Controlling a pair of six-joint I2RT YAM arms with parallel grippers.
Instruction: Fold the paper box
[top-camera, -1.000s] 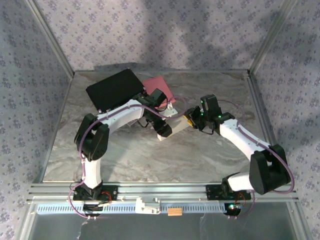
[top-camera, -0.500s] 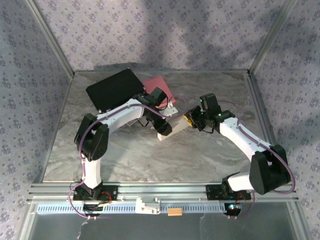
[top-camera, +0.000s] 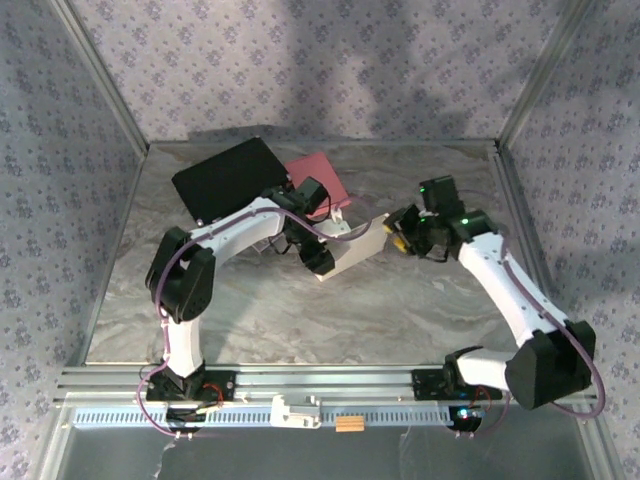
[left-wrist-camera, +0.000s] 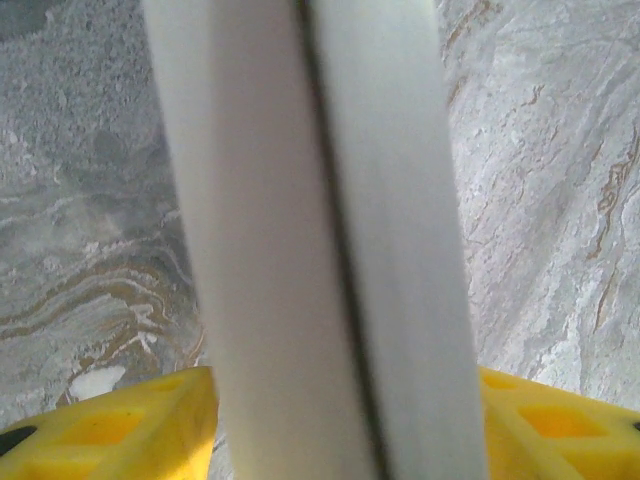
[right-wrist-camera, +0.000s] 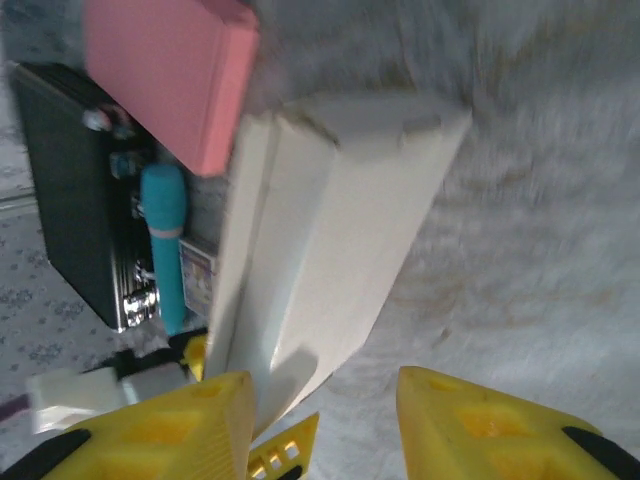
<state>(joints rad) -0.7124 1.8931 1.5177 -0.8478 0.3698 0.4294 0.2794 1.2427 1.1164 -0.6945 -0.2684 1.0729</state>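
The white paper box (top-camera: 356, 247) lies partly folded in the middle of the table, its long panels pressed together. My left gripper (top-camera: 322, 260) sits at its near-left end. In the left wrist view the box panels (left-wrist-camera: 320, 230) fill the gap between the yellow fingertips (left-wrist-camera: 110, 425), which touch them on both sides. My right gripper (top-camera: 404, 232) hovers just off the box's right end, open. In the right wrist view the box (right-wrist-camera: 340, 240) lies ahead of my right gripper (right-wrist-camera: 320, 425), its near corner beside the left finger, with bare table between the fingers.
A black case (top-camera: 225, 178) and a pink box (top-camera: 322, 176) lie at the back left, just behind the paper box. A teal pen-like item (right-wrist-camera: 163, 240) lies beside the black case (right-wrist-camera: 60, 190). Metal frame rails border the table.
My right gripper has pulled back to the right, off the box's end, and opened wider. The left gripper has stayed on the box and narrowed. The box end now lies free.
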